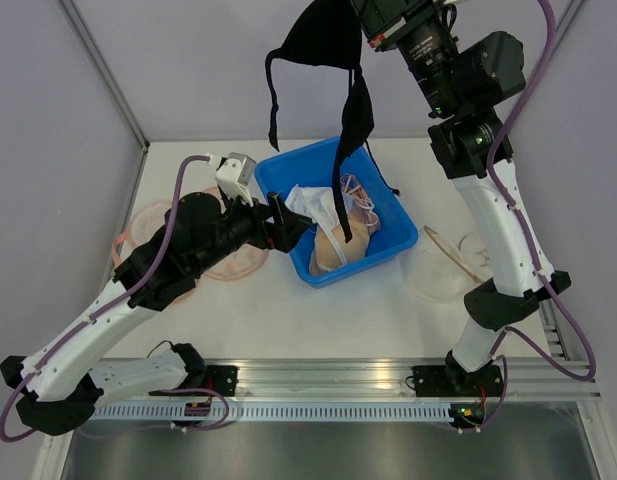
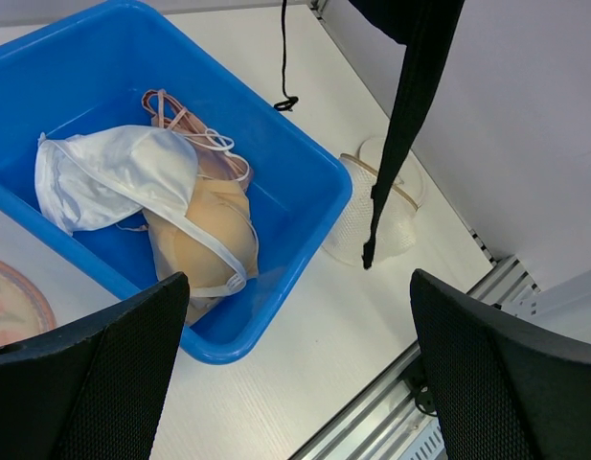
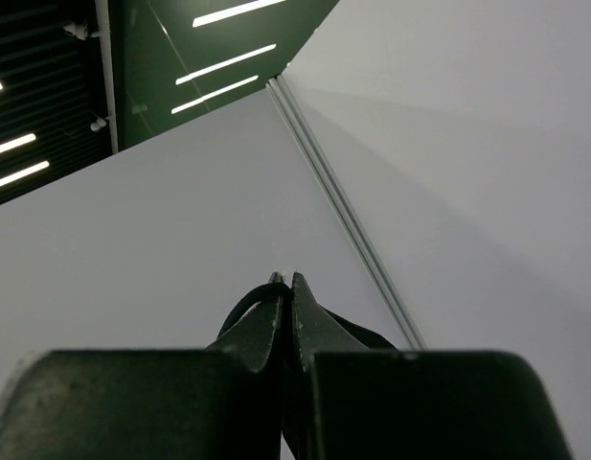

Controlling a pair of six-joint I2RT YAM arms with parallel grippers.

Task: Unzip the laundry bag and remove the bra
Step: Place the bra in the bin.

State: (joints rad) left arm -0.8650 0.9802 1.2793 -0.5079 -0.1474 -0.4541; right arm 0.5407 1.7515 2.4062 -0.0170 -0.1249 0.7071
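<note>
Left gripper [image 1: 286,226] was wide open and empty, at the left wall of the blue bin [image 1: 298,166]. A white bra [image 2: 113,172] and a beige bra [image 2: 211,222] lay in the bin. A white mesh laundry bag [image 1: 438,272] lay on the table right of the bin. Right gripper [image 3: 291,280] was clamped on the black bra [image 1: 323,35], held high over the bin with its straps dangling free.

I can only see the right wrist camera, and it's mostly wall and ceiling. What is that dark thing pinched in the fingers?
Observer: A black bra, hanging from the right fingers high above the table.
Operator: What's on the table?
Observer: A blue bin holding a white bra that lies over a beige bra.
Operator: And the left arm?
Observer: The left fingers are open and empty, beside the blue bin.
</note>
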